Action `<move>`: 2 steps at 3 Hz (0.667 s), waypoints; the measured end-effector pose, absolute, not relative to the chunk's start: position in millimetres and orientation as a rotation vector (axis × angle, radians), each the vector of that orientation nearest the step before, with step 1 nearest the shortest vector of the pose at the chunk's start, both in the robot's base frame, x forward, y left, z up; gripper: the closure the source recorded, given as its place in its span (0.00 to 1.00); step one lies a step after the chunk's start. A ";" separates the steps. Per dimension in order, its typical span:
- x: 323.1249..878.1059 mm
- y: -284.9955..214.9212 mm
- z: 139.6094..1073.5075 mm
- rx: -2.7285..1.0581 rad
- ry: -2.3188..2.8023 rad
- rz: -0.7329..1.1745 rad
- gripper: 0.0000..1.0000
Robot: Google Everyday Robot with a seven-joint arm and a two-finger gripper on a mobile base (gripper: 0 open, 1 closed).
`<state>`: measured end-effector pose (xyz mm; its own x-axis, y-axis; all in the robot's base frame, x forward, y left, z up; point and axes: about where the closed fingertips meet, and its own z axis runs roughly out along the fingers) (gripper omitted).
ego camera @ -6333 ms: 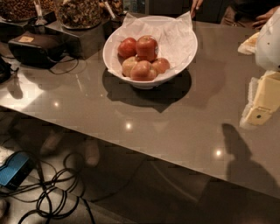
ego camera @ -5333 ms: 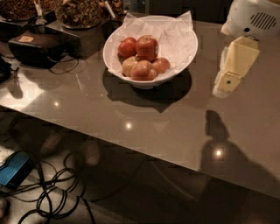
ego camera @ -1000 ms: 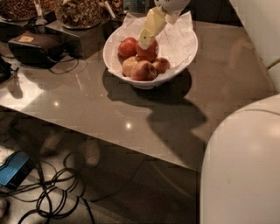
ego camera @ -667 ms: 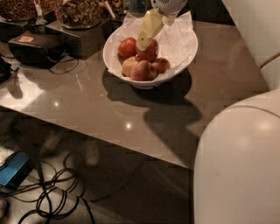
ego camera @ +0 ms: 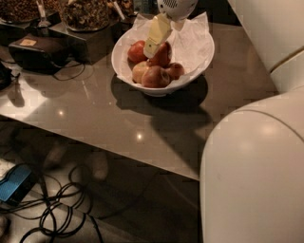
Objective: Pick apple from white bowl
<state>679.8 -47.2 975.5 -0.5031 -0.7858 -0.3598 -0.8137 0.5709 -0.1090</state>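
The white bowl [ego camera: 190,71], lined with crumpled white paper, stands at the back of the grey table. It holds several apples. The deep red apple [ego camera: 165,56] lies in the middle of the pile, with a smaller red apple [ego camera: 136,51] to its left and paler yellow-pink apples [ego camera: 153,77] in front. My gripper [ego camera: 152,49], pale yellow, reaches down from the wrist at the top of the view. Its tip rests on or just above the top left of the deep red apple and hides part of it.
Dark trays of nuts [ego camera: 85,12] and a black box [ego camera: 40,50] stand at the back left. My white arm [ego camera: 256,166] fills the right side. The table's front edge [ego camera: 118,147] runs diagonally. Cables [ego camera: 61,216] and a blue object [ego camera: 14,182] lie on the floor.
The gripper has come from the right side of the table to over the bowl. In the last second it has sunk slightly onto the apples.
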 end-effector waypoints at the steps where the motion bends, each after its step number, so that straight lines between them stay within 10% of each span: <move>1: 683.1 -46.1 971.8 -1.305 2.440 0.116 0.14; 2: 689.6 -46.3 966.7 -1.306 2.445 0.117 0.15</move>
